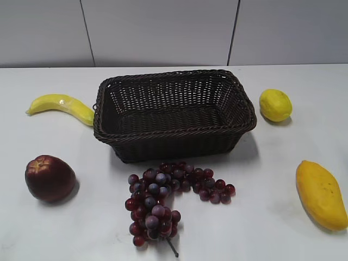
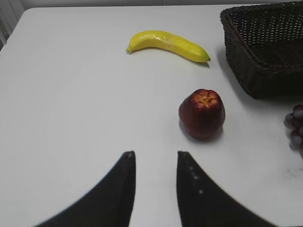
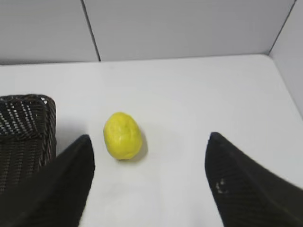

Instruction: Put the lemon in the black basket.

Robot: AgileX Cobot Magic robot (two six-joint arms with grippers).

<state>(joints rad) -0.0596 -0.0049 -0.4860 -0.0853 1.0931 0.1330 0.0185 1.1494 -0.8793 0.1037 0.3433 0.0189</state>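
The lemon (image 1: 275, 104) lies on the white table just right of the black basket (image 1: 174, 132), apart from it. The basket stands empty at the table's middle. In the right wrist view the lemon (image 3: 123, 135) lies ahead of my right gripper (image 3: 149, 139), left of its midline; the jaws are wide open and empty, with the basket's corner (image 3: 28, 118) at the left. My left gripper (image 2: 155, 153) is open and empty above bare table, short of the red apple. Neither gripper shows in the exterior view.
A banana (image 1: 62, 106) lies left of the basket and a dark red apple (image 1: 49, 177) at the front left. A bunch of purple grapes (image 1: 168, 198) lies in front of the basket. A mango (image 1: 321, 194) lies at the front right.
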